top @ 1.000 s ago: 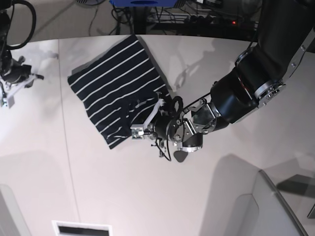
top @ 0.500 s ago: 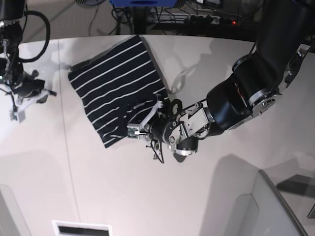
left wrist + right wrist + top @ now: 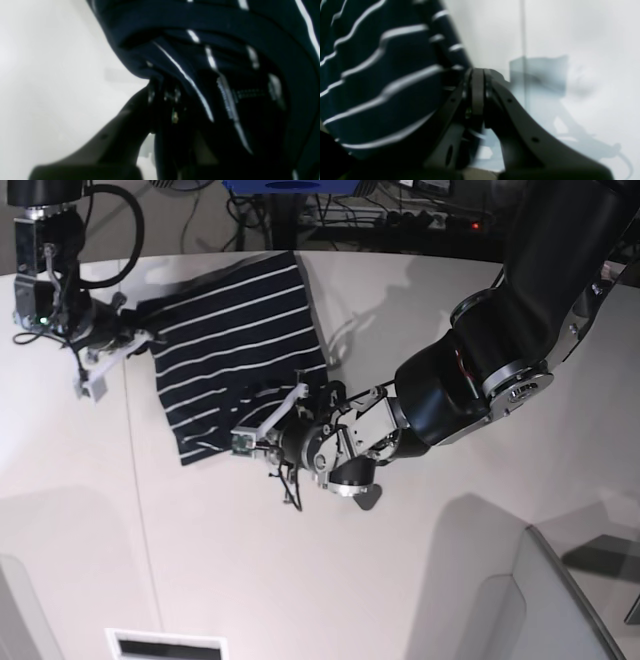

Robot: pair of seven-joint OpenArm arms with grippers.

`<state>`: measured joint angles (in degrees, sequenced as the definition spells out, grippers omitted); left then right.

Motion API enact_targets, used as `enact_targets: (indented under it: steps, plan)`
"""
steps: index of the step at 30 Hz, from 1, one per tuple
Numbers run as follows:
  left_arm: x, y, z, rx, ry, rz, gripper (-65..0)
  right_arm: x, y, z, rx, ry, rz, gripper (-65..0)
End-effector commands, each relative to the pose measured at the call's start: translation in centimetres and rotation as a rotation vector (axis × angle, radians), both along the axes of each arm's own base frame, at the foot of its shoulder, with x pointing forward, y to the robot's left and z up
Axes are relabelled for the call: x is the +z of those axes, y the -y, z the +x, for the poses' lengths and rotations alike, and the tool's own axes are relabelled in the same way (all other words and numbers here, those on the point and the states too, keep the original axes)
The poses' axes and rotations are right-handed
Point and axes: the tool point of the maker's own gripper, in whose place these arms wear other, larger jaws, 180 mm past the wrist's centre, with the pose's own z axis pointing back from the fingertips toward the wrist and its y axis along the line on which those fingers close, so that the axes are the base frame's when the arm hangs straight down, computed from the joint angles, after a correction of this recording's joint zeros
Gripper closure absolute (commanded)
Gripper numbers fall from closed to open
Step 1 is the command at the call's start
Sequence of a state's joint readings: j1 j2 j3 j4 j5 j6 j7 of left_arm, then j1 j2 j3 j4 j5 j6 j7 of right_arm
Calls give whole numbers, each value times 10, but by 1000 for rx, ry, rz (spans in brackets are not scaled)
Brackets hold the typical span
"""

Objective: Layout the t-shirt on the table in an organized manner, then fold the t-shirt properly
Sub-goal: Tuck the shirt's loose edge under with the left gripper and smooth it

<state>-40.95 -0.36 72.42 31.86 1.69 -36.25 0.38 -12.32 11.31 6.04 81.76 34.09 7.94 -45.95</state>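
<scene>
Striped t-shirt (image 3: 235, 345) lying upper left on table (image 3: 400, 580), long axis running upper right to lower left. Left gripper (image 3: 268, 435) clamped on its lower edge; right gripper (image 3: 135, 340) closed at its left edge, hold unclear.

My right gripper (image 3: 135, 340) now sits against the shirt's (image 3: 235, 350) nine o'clock corner, having come in from the table's (image 3: 300, 580) edge. My left gripper (image 3: 262, 432) drags the shirt's lower hem toward eight o'clock, rotating the shirt.
</scene>
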Motion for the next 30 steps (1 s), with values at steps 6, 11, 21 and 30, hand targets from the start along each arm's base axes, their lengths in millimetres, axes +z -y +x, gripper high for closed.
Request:
enact_targets:
  steps: [6, 11, 21, 30]
  plan:
    - [17, 12, 12, -3, 17, -79, 0, 23, -14, 11, 31, 53, 27, 0]
    - [16, 12, 18, 14, 17, -64, 0, 22, -19, 9, 33, 39, 39, 0]
    - [21, 28, 19, 16, 5, -123, 0, 16, -28, -2, 33, 1, 62, 0]
    - [27, 39, 21, 6, 11, -133, 0, 13, -41, -9, 33, -26, 93, 0]
